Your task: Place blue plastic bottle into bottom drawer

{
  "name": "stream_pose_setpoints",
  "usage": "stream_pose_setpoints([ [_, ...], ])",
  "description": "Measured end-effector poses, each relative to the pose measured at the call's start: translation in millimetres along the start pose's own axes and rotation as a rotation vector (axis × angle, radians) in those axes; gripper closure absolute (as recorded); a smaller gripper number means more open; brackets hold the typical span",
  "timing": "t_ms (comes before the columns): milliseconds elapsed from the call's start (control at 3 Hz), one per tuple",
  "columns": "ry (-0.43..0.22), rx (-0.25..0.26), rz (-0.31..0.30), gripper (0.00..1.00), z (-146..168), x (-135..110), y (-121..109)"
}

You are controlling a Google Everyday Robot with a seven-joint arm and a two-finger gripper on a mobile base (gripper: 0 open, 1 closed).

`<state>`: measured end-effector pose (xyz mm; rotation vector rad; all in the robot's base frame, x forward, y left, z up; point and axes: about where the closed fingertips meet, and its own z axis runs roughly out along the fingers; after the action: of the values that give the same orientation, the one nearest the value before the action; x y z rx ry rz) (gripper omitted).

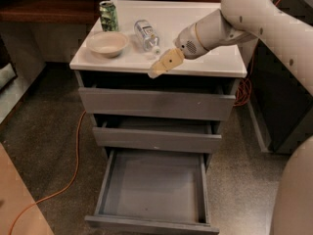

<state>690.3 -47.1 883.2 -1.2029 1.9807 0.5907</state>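
The gripper (165, 63) hangs over the worktop's (215, 62) front edge. It is open. The blue plastic bottle (146, 35) lies just behind it, untouched. The bottom drawer (151, 187) sits pulled out below.

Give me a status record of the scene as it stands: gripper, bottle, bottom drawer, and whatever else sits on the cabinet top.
blue plastic bottle: lying on its side on the white cabinet top
gripper: above the front edge of the top, to the right of the bottle and nearer the camera, not touching it
bottom drawer: pulled out, nothing inside
bowl: upright, left of the bottle
green can: upright, behind the bowl
task state: bottle not yet picked up
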Motion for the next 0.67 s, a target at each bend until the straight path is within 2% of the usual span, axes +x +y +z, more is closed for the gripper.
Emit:
stream_pose_setpoints([
  [333, -0.008, 0.033, 0.042, 0.00, 11.6, -12.6, -24.3],
  [667, -0.017, 0.076, 0.082, 0.00, 27.0, -25.8, -61.0],
])
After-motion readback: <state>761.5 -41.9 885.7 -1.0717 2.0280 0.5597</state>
